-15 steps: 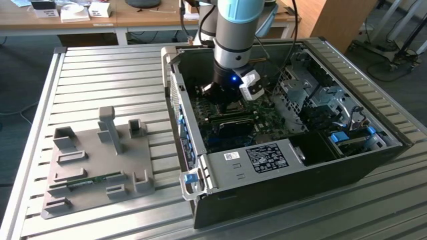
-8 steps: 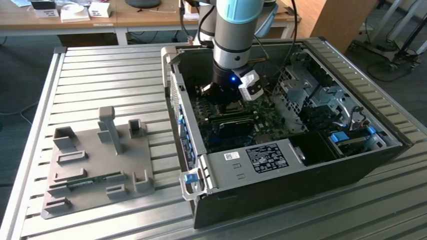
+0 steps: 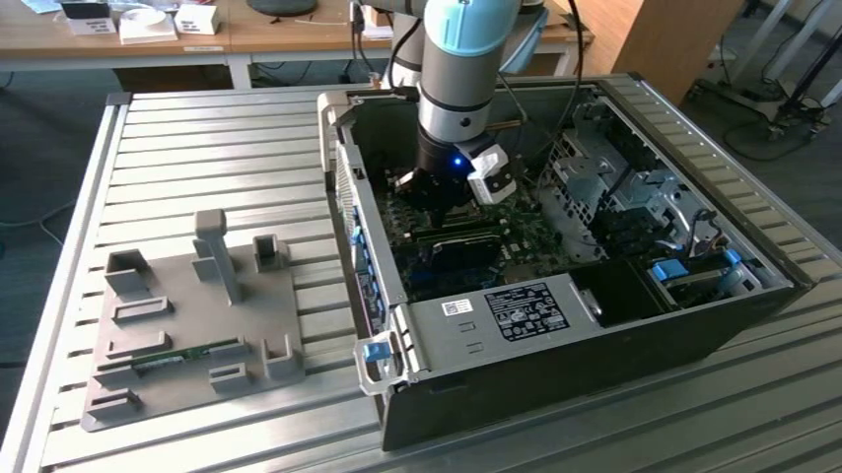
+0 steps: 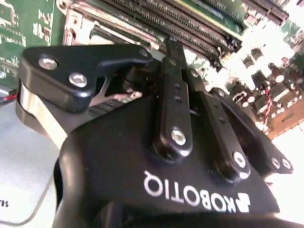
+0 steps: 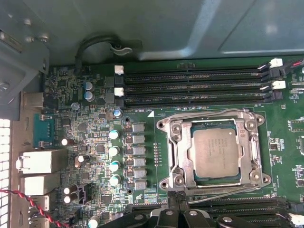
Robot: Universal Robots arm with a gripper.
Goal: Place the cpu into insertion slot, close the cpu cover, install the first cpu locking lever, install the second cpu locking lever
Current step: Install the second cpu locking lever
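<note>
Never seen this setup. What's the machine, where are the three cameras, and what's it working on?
It is a single robot arm reaching down into an open computer case on a slatted metal table. The exterior view looks at the whole scene from off the arm; the two wrist views ride on the arm. In the first wrist view you see the green motherboard with the cpu lying in the insertion slot, framed by the cpu cover, with the gripper at its near edge. A grey fixture tray sits beside the case, at the exterior view's left.
</note>
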